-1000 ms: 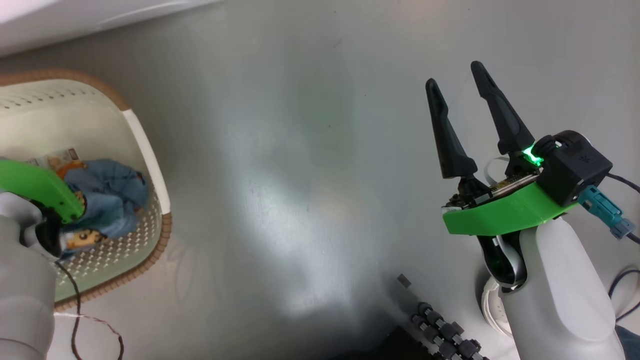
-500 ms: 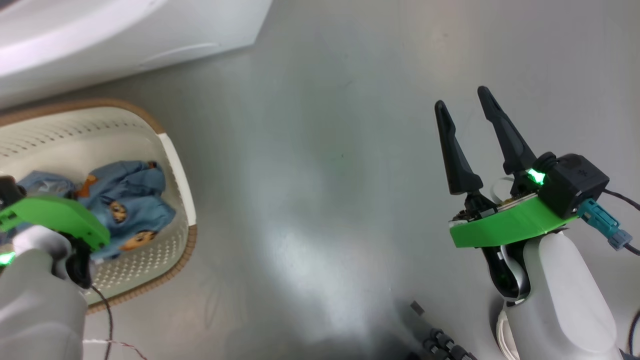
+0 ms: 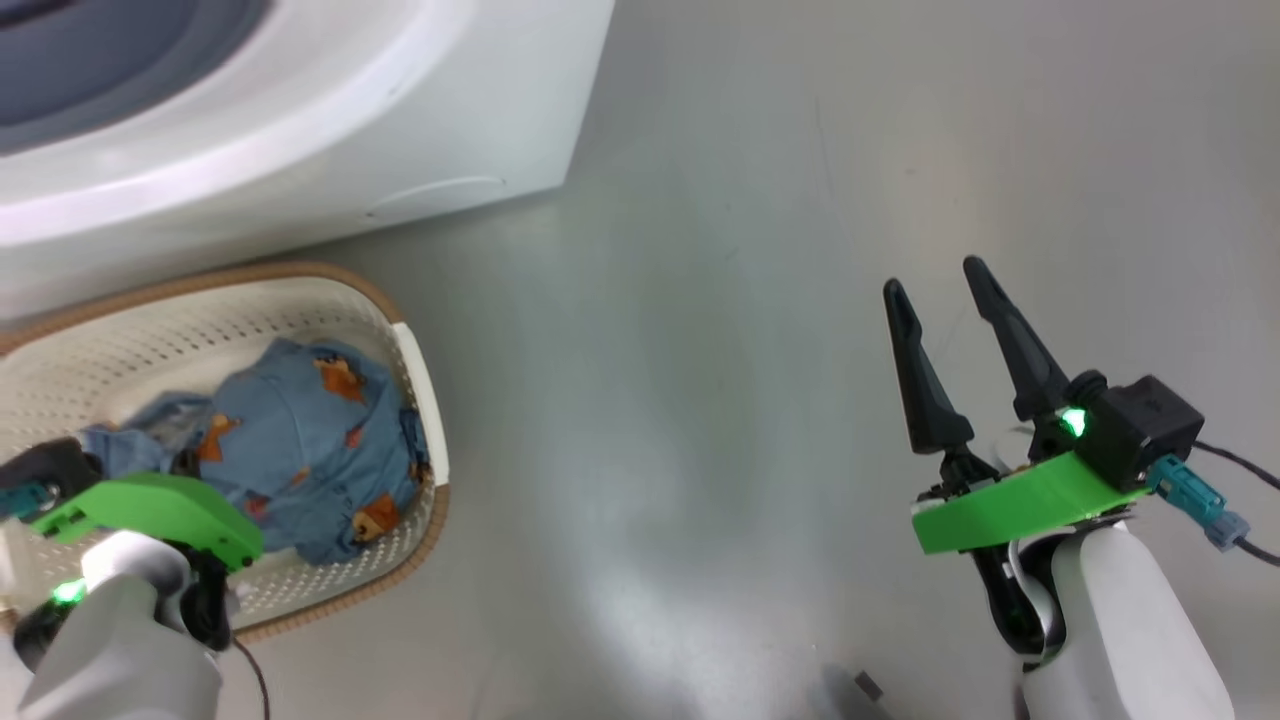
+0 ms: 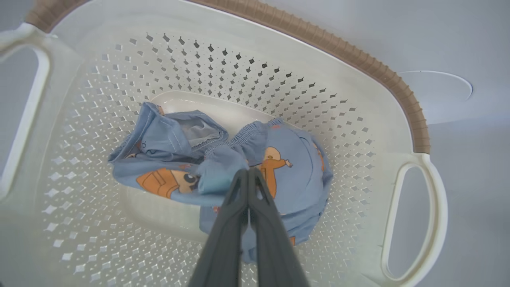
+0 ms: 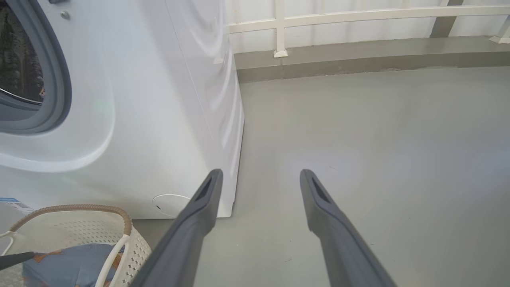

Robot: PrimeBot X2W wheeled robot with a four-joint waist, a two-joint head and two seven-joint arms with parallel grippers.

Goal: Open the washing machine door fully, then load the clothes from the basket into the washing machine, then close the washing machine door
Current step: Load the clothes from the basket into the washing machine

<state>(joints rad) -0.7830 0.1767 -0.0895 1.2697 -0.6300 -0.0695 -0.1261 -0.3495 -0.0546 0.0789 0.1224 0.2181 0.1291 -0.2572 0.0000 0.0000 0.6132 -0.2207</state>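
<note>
The cream basket with a brown rim stands on the floor in front of the white washing machine. Light blue clothes printed with orange figures lie inside it. In the left wrist view my left gripper is shut, its tips pinching a bunched fold of the clothes over the basket floor. My right gripper hangs open over bare floor to the right, holding nothing. In the right wrist view the right gripper points past the washing machine, whose grey gasket and drum opening show. The washing machine door is out of view.
Grey floor stretches wide between the basket and my right arm. A low wall with white railing runs behind. The round service cap sits low on the machine's front, close to the basket rim.
The head camera has swung up, so the washing machine's front has come into view and everything has slid down the picture. The clothes now look more spread out by my left wrist. Right gripper still open.
</note>
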